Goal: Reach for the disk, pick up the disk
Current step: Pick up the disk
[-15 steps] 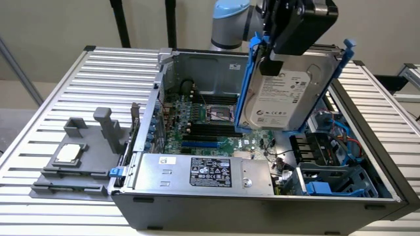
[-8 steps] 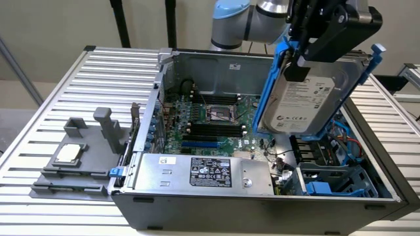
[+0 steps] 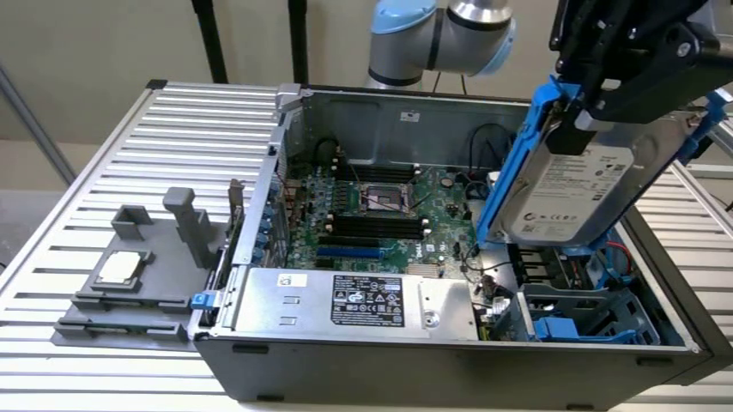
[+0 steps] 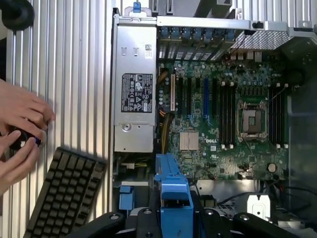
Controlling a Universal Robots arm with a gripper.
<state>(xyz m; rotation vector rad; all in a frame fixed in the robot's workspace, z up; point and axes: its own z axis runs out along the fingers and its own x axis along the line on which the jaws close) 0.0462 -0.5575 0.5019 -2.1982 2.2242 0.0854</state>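
White-labelled disk [image 3: 578,184] hangs clamped in the hand [image 3: 624,81].

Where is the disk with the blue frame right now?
The disk is up in the air on the exterior view's right, tilted, clamped in the gripper, above the open computer case and its blue drive bays.

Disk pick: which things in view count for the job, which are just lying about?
In the job:
- disk, lifted clear of the computer case, in its blue bracket
- claw, clamped on the disk

Lying about:
- silver box with black label
- small chip on grey holder
- keyboard
- person's hands
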